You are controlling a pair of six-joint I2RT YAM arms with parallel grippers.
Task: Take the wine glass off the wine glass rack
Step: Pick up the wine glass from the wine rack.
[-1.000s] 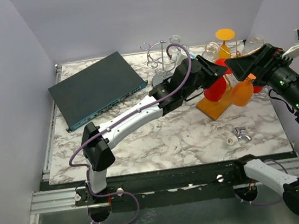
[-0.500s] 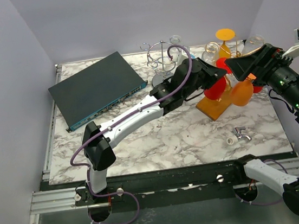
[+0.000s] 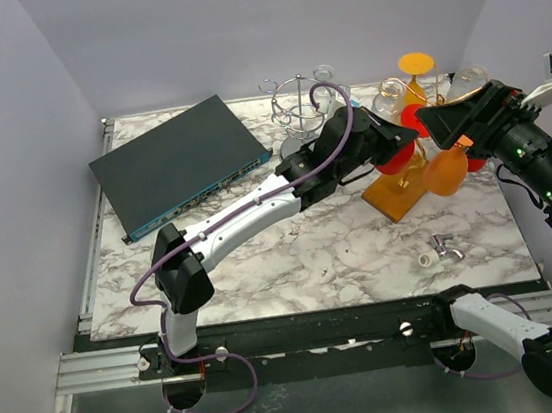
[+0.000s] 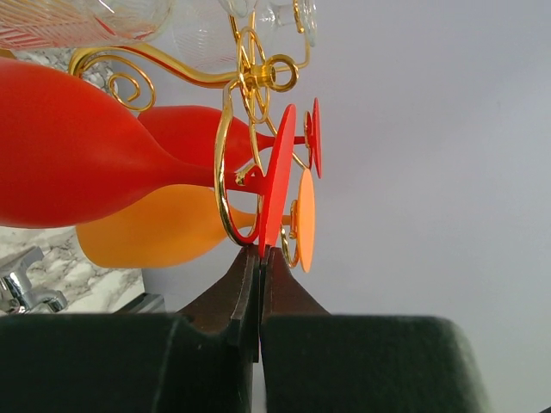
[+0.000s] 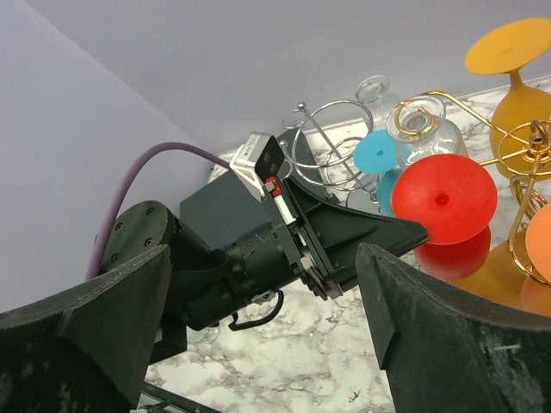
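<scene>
The left gripper (image 4: 260, 255) was pinched shut on the foot rim of the red wine glass (image 4: 77, 146), which hung in the gold rack (image 4: 222, 185), while the right gripper (image 5: 263, 258) hovered near it, spread wide.

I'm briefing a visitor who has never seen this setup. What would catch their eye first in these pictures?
The bright red wine glass hangs on the gold wire rack at the far right, an orange glass next to it. The left gripper is shut on the edge of the red glass's foot. A dark flat box lies at the back left.
</scene>
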